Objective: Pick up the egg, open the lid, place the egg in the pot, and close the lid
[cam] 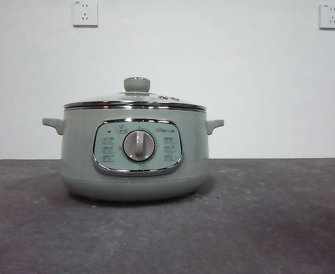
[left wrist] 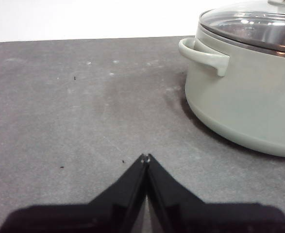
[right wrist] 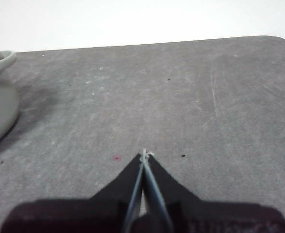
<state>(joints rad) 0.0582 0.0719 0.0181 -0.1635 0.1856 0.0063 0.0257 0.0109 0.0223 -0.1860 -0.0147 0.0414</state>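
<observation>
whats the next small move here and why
Probably nothing to grasp yet: the lid sits closed on the pot, no egg is visible in any view, and both the left gripper and right gripper wait shut over the table.

plain white wall behind, w/ two white sockets up high: one upper left, one at far right. dark grey table, matte, scuffed w/ pale streaks & small specks, rounded corner in right wrist view. light even, soft shadows.
</observation>
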